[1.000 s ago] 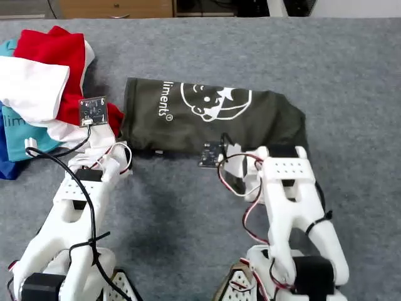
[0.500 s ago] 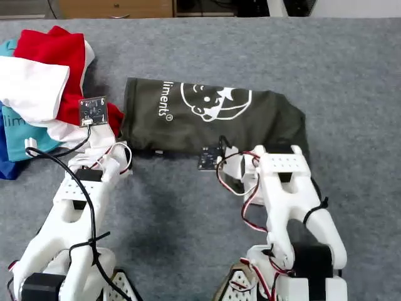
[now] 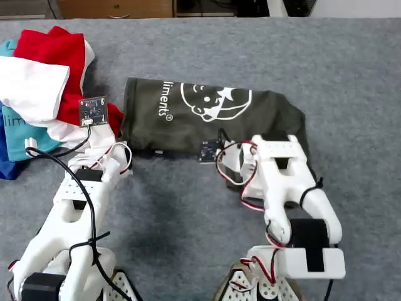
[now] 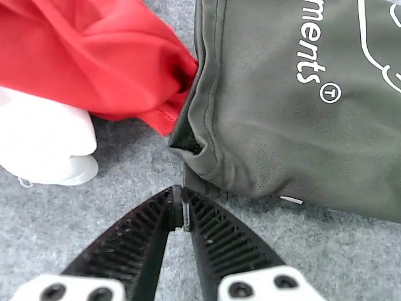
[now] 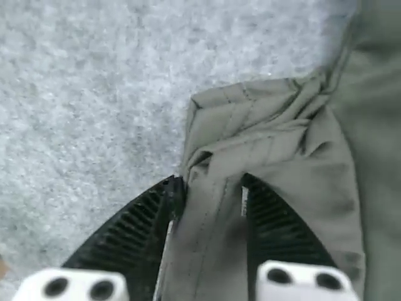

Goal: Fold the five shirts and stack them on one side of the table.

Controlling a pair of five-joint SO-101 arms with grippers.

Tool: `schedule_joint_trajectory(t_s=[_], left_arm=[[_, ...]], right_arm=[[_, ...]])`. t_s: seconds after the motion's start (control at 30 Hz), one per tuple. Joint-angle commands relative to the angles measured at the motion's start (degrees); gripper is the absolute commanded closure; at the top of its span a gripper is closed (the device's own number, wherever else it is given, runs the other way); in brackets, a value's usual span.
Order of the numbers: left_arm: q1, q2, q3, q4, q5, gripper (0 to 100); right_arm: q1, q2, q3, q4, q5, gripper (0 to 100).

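Lying across centre frame, dark green shirt (image 3: 207, 119), left gripper (image 4: 182, 207) closed at its lower-left corner, right gripper (image 5: 212, 183) open astride its lower-right hem, shirt pile (image 3: 44, 81) upper left.

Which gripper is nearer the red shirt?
Left. The left gripper is beside the red shirt, at a corner of the dark shirt; the right gripper is at that shirt's opposite end.
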Motion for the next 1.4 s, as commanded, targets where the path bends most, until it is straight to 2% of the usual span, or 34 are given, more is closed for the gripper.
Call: schedule_joint_trajectory(t_s=[0.0, 0.07, 0.3, 0.43, 0.6, 0.73, 1.03, 1.37], left_arm=[[0.4, -1.6, -0.2, -0.8, -0.5, 98], [0.4, -1.6, -0.2, -0.8, -0.5, 98], [0.4, -1.6, -0.2, -0.8, -0.6, 98], [0.4, -1.6, -0.3, -1.0, -0.5, 98], [0.4, -1.6, -0.3, -1.0, -0.5, 98], [0.4, -1.6, -0.3, -1.0, -0.5, 98], [0.4, -1.6, -0.3, -0.8, -0.6, 98], [0.4, -1.6, -0.3, -1.0, -0.6, 98]], right_arm=[[1.1, 2.2, -1.5, -0.1, 0.5, 87.7], [1.0, 3.0, -2.2, -0.1, 0.5, 91.0], [1.0, 4.4, -3.7, -0.1, 0.5, 91.3], [1.0, 4.4, -3.7, -0.1, 0.4, 99.8], [1.2, 4.0, -4.4, 0.4, 0.1, 99.7], [1.1, 4.4, -9.2, 3.9, -3.5, 99.7], [1.1, 7.1, -29.7, 16.4, -3.8, 99.7], [0.9, 33.6, -70.5, 30.0, -3.3, 99.7]])
